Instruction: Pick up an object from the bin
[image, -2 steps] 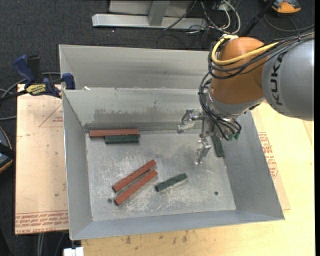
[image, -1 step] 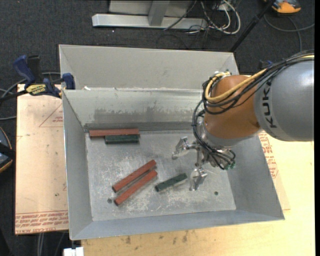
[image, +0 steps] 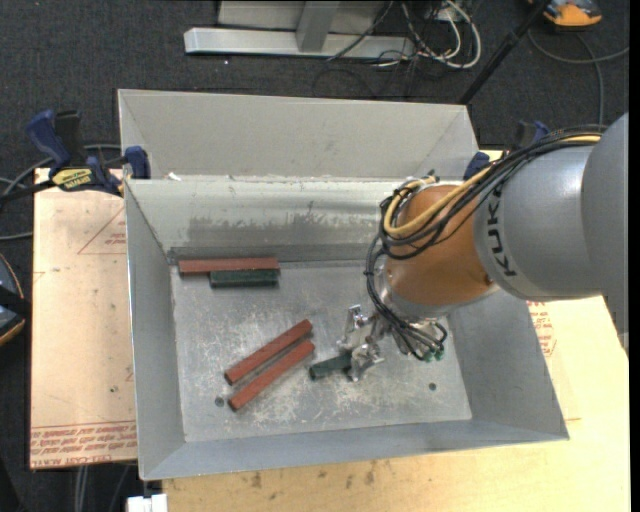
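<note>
Your gripper (image: 357, 352) sits over the right end of a short dark green bar (image: 326, 371) mid-bin; you cannot tell whether it is open or closed. A pair of red-brown bars (image: 268, 352) lies just left.

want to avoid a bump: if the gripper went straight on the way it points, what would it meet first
Probably the short dark green bar on the bin floor: its right end lies at the tip of the gripper, which points down. The gap between them is unclear.
</note>
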